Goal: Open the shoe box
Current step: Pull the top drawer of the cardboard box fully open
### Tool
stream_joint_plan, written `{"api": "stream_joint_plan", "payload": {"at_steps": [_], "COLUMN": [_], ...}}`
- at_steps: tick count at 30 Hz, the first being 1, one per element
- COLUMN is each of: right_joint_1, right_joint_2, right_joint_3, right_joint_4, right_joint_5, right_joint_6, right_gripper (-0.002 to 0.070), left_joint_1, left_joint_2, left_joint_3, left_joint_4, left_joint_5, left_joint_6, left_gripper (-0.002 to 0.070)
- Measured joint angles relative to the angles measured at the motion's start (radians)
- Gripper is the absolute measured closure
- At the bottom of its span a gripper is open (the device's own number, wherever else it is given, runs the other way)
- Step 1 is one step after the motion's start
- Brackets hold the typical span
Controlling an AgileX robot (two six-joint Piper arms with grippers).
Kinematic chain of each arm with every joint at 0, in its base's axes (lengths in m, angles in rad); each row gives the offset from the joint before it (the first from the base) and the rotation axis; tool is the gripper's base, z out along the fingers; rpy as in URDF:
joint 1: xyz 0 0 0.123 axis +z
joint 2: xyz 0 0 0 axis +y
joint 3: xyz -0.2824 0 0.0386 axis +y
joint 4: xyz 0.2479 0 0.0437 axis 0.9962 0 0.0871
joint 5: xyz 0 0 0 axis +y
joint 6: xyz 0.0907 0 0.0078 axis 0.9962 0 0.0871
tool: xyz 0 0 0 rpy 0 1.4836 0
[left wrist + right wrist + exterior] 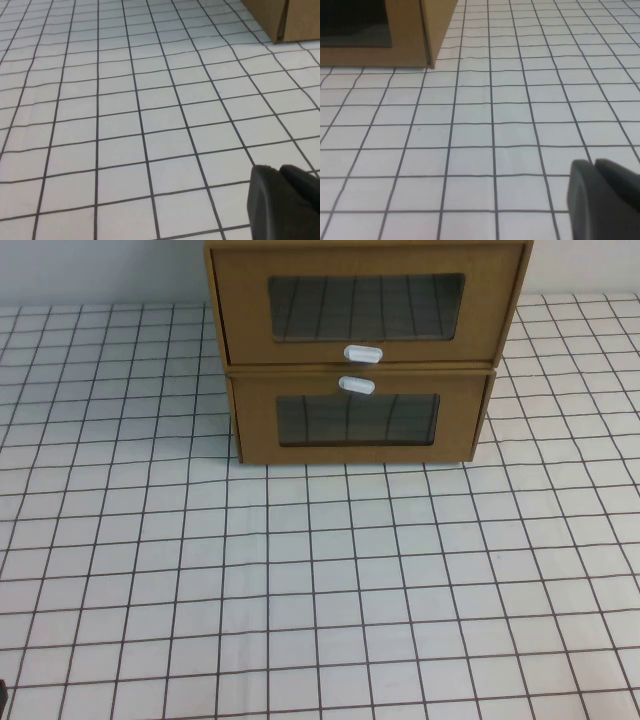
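The top box point(250, 300) runs off the high view's upper edge; both dark windows point(366, 308) hide any contents. Each wrist view catches only a box corner. The left gripper point(281, 175) and right gripper point(594, 167), low over the table point(150, 125), are cropped by frame edges.

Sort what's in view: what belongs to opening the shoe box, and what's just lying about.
For the job: upper shoe box with upper handle; lower shoe box with lower handle; left gripper and right gripper (shut), both low over the cloth, short of the boxes.
Just there: checked tablecloth.
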Motion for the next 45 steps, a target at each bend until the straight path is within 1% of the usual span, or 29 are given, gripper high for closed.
{"api": "stream_joint_plan", "payload": {"at_steps": [30,33,34,36,41,43,45], "right_joint_1": [0.000,0.000,0.000,0.000,0.000,0.000,0.000], "right_joint_2": [0.000,0.000,0.000,0.000,0.000,0.000,0.000], "right_joint_3": [0.000,0.000,0.000,0.000,0.000,0.000,0.000], "right_joint_4": [0.000,0.000,0.000,0.000,0.000,0.000,0.000], "right_joint_5": [0.000,0.000,0.000,0.000,0.000,0.000,0.000], "right_joint_6": [0.000,0.000,0.000,0.000,0.000,0.000,0.000], "right_gripper": [0.0689,0.0689,0.0689,0.0689,0.0689,0.0690,0.0690], "left_joint_1": [0.000,0.000,0.000,0.000,0.000,0.000,0.000], "left_joint_2": [0.000,0.000,0.000,0.000,0.000,0.000,0.000], "left_joint_3": [0.000,0.000,0.000,0.000,0.000,0.000,0.000], "left_joint_4": [0.000,-0.024,-0.053,-0.156,-0.508,-0.593,-0.634], "left_joint_5": [-0.007,-0.022,-0.035,-0.074,-0.178,-0.204,-0.232], "left_joint_6": [0.000,-0.001,-0.006,-0.030,-0.087,-0.089,-0.089], "left_gripper": [0.0678,0.0678,0.0678,0.0678,0.0678,0.0678,0.0678]}}
